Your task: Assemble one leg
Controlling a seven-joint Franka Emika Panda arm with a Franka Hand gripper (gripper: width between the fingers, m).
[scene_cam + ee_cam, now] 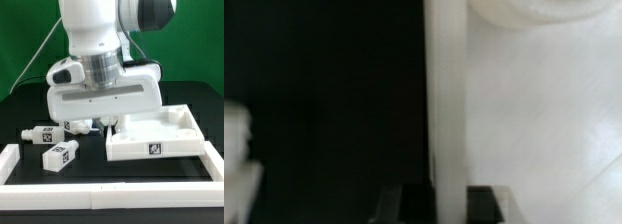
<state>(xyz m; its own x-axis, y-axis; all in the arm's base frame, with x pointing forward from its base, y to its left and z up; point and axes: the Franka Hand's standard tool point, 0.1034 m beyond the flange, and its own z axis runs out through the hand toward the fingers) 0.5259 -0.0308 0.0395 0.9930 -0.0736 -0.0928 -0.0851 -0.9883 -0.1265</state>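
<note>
Three small white legs with black-and-white tags lie on the black table at the exterior view's left: one (38, 133), one nearer the front (60, 153), and one (76, 125) just beside my gripper. My gripper (104, 123) is down at the left corner of the large white tray-like tabletop (170, 125). In the wrist view my gripper (448, 203) straddles the tabletop's thin side wall (443, 90). A dark finger (411, 205) stands on each side and the wall fills the gap. No leg is held. A white blur (237, 150) at the edge may be a leg.
A low white rail (110, 189) runs along the table's front and up both sides. Behind the arm is a green backdrop. A rounded white shape (535, 10) sits inside the tabletop in the wrist view.
</note>
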